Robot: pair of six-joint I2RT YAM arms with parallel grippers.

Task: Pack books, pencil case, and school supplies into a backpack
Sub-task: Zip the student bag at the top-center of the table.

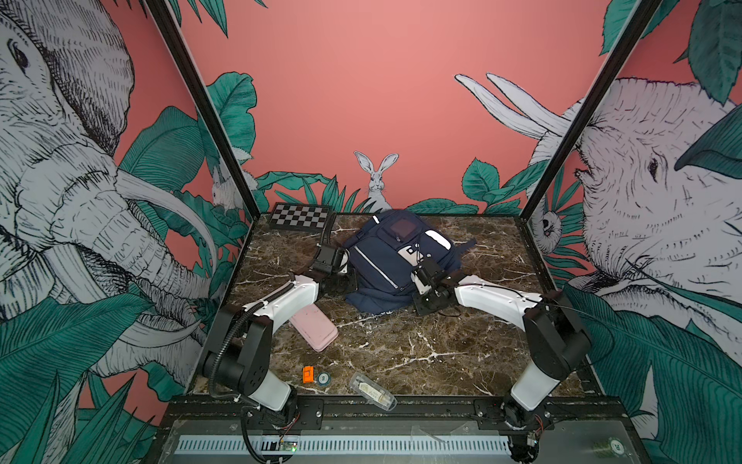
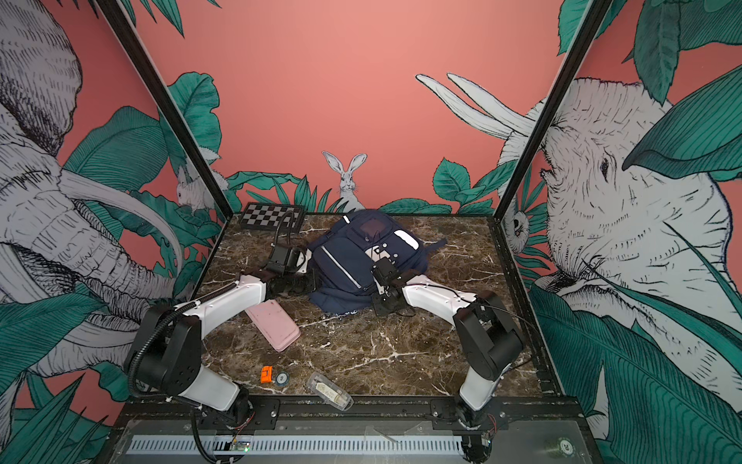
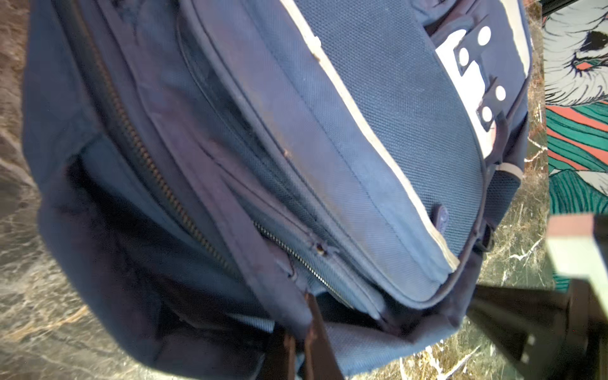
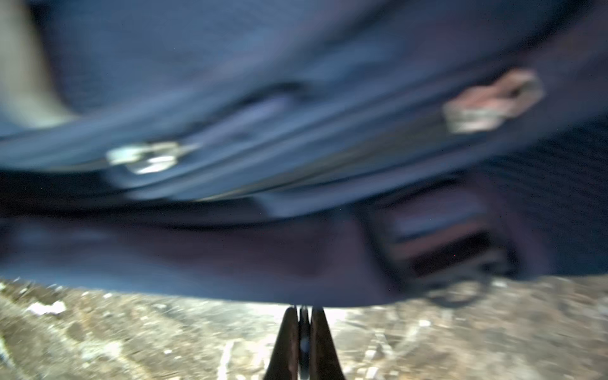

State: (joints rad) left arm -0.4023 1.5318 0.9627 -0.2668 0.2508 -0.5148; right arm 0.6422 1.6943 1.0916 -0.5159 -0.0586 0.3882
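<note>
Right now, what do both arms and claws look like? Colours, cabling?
The left arm and right arm: white shell links, black joint housings. Black corrugated conduit runs along the left; a thin black cable loops over the right. The left claw and right claw: dark, tapered fingers.

Your two top views sit high over the front edge of the table (image 1: 401, 353), looking down and toward the back wall (image 1: 361, 100). Nearly the same picture, shifted a little sideways; both take in the whole table. Your left wrist camera: very close, looks past the left end effector (image 3: 297, 329) across the backpack (image 3: 378, 164); table and side wall (image 3: 579, 131) at the frame edges. Right wrist camera: closer still, blurred, looks past the right end effector (image 4: 304, 311) at the backpack's low side and the table. All four share the backpack; its white patch (image 3: 470, 75) shows in the left wrist view and both top views.
</note>
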